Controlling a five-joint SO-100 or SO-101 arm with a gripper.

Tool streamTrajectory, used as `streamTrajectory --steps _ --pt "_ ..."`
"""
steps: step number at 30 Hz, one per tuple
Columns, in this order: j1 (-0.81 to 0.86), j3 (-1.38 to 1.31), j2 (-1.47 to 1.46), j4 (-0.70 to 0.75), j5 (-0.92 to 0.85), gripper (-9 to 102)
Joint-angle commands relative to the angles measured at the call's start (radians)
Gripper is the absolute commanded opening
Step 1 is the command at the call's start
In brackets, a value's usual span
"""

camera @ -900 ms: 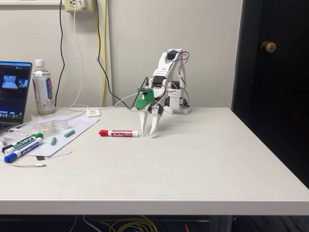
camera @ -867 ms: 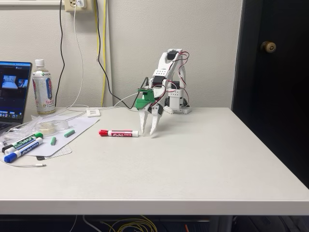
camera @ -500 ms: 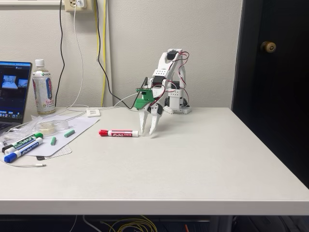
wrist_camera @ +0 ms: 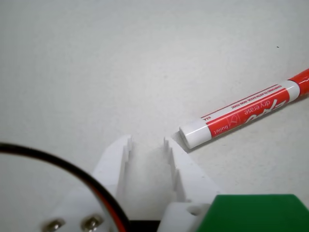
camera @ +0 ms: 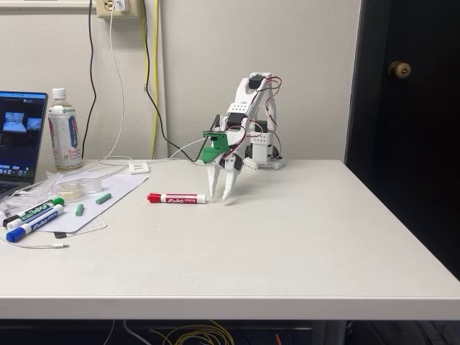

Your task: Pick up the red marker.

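The red marker point(camera: 177, 198) lies flat on the white table, red cap to the left in the fixed view. In the wrist view the red marker point(wrist_camera: 244, 113) runs diagonally toward the right edge, its white end close to my right fingertip. My gripper point(camera: 219, 196) points down at the table just right of the marker's end. Seen from the wrist, the gripper point(wrist_camera: 147, 140) stands open with a narrow gap and nothing between its white fingers. The marker lies beside the fingers, outside the gap.
A green-capped marker point(camera: 34, 210) and a blue-capped marker point(camera: 30, 225) lie at the left on a white sheet point(camera: 90, 205). A bottle point(camera: 65, 132) and a laptop point(camera: 20, 136) stand at the back left. The arm's base point(camera: 264, 154) sits at the back.
The wrist has tipped very slightly; the gripper stays beside the marker's end. The marker has not moved.
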Motion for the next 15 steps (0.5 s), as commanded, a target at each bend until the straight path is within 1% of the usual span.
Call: streamTrajectory --steps 1,2,6,12,15 --pt "-0.003 -0.066 0.028 -0.017 0.052 16" --pt "-0.003 -0.074 0.041 -0.006 0.064 16" --pt "0.0 -0.183 0.077 0.161 0.109 16" --pt "0.017 -0.528 0.075 0.546 0.144 16" --pt "0.043 -0.673 0.064 0.681 0.129 16"
